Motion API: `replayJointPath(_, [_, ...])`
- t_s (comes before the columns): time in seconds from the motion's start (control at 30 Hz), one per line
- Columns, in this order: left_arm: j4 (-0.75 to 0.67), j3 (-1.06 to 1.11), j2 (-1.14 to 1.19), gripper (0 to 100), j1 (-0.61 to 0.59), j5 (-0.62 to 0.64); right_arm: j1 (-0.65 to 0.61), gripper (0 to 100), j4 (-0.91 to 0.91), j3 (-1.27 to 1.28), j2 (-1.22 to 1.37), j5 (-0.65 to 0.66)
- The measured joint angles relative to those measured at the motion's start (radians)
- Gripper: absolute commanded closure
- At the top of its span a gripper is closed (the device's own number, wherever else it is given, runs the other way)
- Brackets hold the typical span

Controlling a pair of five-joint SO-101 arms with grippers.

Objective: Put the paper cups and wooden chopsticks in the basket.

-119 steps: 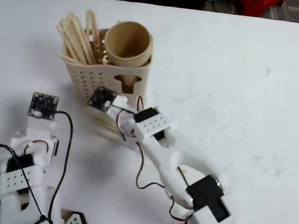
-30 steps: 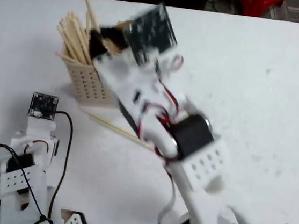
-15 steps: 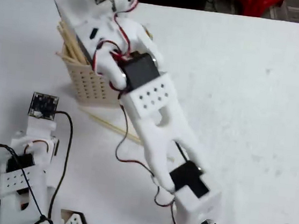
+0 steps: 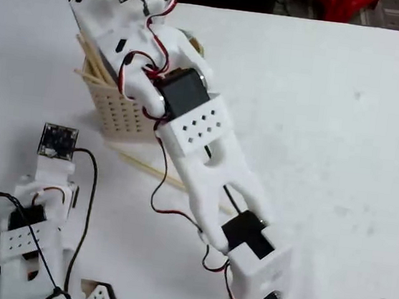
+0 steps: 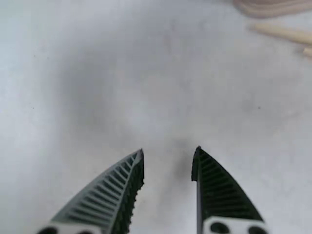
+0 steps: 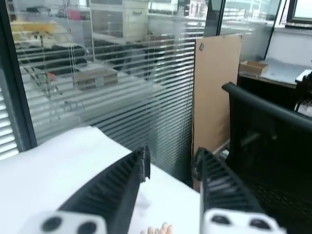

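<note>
The perforated basket (image 4: 121,112) stands at the back left of the table with a bundle of wooden chopsticks (image 4: 87,61) sticking up from it. A sliver of a paper cup (image 4: 194,46) shows behind my right arm (image 4: 188,119), which stretches across the basket's top. My right gripper (image 6: 170,158) is open and holds nothing, with chopstick tips (image 6: 158,229) just below it. Two loose chopsticks lie on the table in front of the basket. My left gripper (image 5: 169,153) is open low over bare table, with chopsticks (image 5: 285,33) farther off.
My left arm (image 4: 37,210) sits at the near left corner with its cables. The white table (image 4: 332,121) spreads out to the right of the right arm. Beyond the table's far edge are window blinds (image 6: 97,87), a brown board (image 6: 217,92) and a dark chair (image 6: 273,141).
My right arm lifted a chopstick from the table, carried it over the basket and let it go; its gripper is now empty and farther back. The left arm has not moved.
</note>
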Motion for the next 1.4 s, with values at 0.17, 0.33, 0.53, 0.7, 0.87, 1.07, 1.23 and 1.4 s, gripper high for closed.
replayJointPath(0.17, [0.0,0.0,0.0,83,0.0,0.0,0.0,96.1,0.169,0.0,-0.017,0.0])
replayJointPath(0.33, [0.0,0.0,0.0,83,0.0,0.0,0.0,96.4,0.546,-0.002,-0.149,0.0])
replayJointPath(0.53, [0.0,0.0,0.0,83,0.0,0.0,0.025,96.1,0.945,0.0,-0.287,0.003])
replayJointPath(0.7, [0.0,0.0,0.0,83,0.0,0.0,0.097,96.0,0.987,0.166,-0.397,0.038])
replayJointPath(0.87, [0.0,0.0,0.0,83,0.0,0.0,0.117,96.4,0.987,0.476,-0.489,0.273])
replayJointPath(1.07, [0.0,0.0,0.0,83,0.0,0.0,0.123,96.1,0.947,0.81,-0.532,0.471])
replayJointPath(1.23, [0.0,0.0,0.0,83,0.0,0.0,0.14,92.9,0.721,1.083,-0.531,0.557])
replayJointPath(1.4, [0.0,0.0,0.0,83,0.0,0.0,0.149,85.5,0.466,1.298,-0.531,0.568])
